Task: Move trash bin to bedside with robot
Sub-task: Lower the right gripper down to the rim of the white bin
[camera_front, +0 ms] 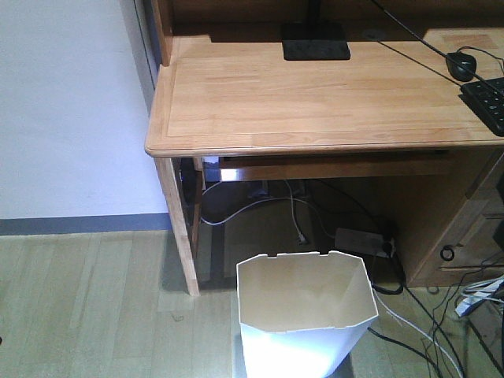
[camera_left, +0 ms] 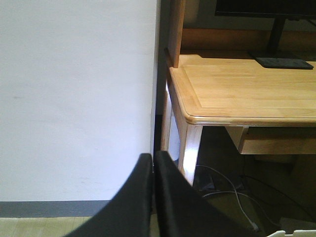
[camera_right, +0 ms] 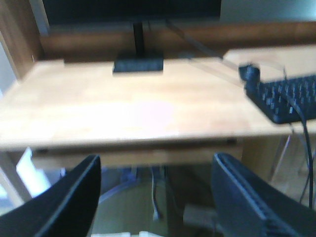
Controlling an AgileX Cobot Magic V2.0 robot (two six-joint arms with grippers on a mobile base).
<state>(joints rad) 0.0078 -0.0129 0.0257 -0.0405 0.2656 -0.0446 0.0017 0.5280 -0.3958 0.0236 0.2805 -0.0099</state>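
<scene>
The bin (camera_front: 305,307) is standing upright on the floor, just out from under the tabletop's (camera_front: 315,102) front edge and near the leg (camera_front: 179,228) at its wall-side corner. Cables (camera_front: 409,315) are lying on the floor beside it. The left end effector (camera_left: 152,163) is hanging with its fingers pressed together, gripping nothing. The right end effector (camera_right: 155,165) is hovering with its fingers spread wide, facing the tabletop's front edge.

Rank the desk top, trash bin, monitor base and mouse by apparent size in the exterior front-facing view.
1. desk top, by far the largest.
2. trash bin, though it sits nearest the camera and is cut off at the bottom edge.
3. monitor base.
4. mouse, the smallest.
</scene>
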